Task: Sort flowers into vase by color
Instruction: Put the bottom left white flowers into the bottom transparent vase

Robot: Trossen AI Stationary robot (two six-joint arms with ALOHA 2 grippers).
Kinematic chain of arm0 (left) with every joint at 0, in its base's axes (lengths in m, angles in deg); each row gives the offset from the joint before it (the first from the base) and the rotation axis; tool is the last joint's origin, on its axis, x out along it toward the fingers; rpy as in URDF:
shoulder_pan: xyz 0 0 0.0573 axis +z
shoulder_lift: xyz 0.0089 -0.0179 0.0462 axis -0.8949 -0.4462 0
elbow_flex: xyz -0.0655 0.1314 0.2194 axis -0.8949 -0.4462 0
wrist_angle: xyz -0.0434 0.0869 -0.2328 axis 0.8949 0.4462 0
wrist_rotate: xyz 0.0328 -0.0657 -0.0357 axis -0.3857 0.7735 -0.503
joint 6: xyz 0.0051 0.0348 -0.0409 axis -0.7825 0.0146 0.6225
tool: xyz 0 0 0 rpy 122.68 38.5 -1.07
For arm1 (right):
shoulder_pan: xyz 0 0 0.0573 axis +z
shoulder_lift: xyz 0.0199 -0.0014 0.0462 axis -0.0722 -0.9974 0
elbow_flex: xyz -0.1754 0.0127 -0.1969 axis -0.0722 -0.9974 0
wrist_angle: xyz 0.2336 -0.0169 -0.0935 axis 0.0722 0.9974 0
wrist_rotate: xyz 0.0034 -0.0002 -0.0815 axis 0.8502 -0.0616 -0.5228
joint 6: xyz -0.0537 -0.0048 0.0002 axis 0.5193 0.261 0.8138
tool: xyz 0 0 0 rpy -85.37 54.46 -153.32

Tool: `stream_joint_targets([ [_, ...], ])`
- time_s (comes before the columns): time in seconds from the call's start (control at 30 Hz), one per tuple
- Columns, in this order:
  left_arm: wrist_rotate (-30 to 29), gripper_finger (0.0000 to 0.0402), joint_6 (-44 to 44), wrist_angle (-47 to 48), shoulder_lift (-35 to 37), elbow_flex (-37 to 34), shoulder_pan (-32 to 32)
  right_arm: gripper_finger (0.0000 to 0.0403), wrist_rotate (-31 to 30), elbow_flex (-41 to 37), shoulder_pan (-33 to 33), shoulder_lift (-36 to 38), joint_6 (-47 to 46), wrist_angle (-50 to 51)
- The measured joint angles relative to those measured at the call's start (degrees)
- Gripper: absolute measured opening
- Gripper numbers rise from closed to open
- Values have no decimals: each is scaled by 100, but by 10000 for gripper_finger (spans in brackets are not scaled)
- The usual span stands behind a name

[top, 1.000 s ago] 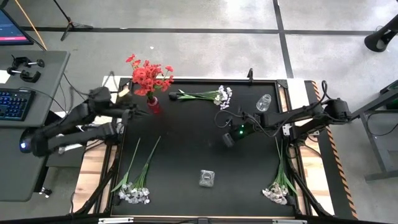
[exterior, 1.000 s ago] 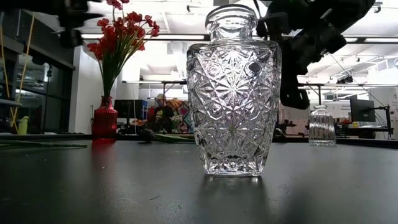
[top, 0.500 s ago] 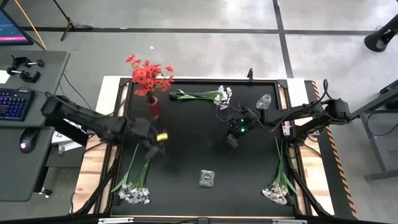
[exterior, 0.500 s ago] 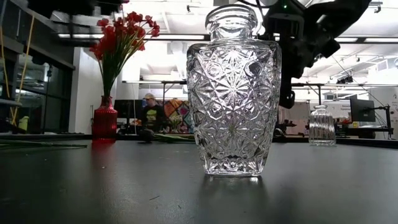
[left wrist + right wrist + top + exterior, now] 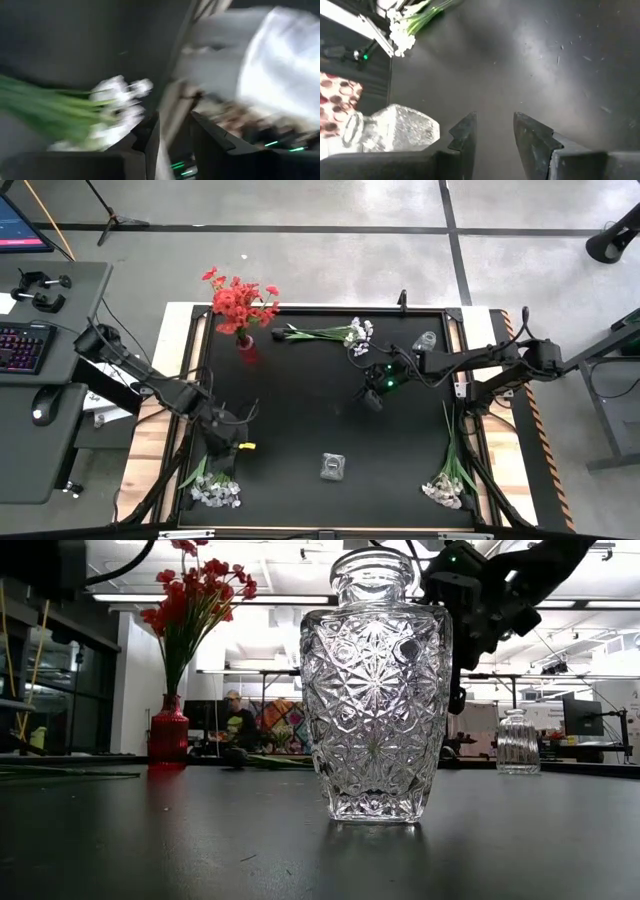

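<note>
So the left gripper [image 5: 222, 442] has swung from the red glass vase of red flowers [image 5: 238, 308] down over the white-blossomed green-stemmed sprays [image 5: 215, 490] at the table's near left corner. Fingers look a little apart with nothing held, though the wrist view is blurry. Looks like the next pick. The right gripper [image 5: 371, 397], empty with a narrow gap, hovers mid-table near the small clear cut-glass vase [image 5: 424, 343].
</note>
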Motion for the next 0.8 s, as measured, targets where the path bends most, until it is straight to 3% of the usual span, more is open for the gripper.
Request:
stream_joint_targets([
  [0.13,-403,76,-1354,758,0,0,0,117,0,0,111,-2,-607,-259],
  [0.3,-911,70,-2725,766,0,0,2,117,-154,0,342,0,-1453,-1240],
  [0.53,-1183,71,-4312,1199,0,0,-9,117,-1146,4,778,0,-2299,-2293],
  [0.67,-1363,89,-4779,1253,0,0,-7,117,-1693,4,1042,0,-2678,-2346],
  [0.8,-1370,121,-5127,947,-19,89,-60,117,-1757,4,1255,0,-2715,-2346],
])
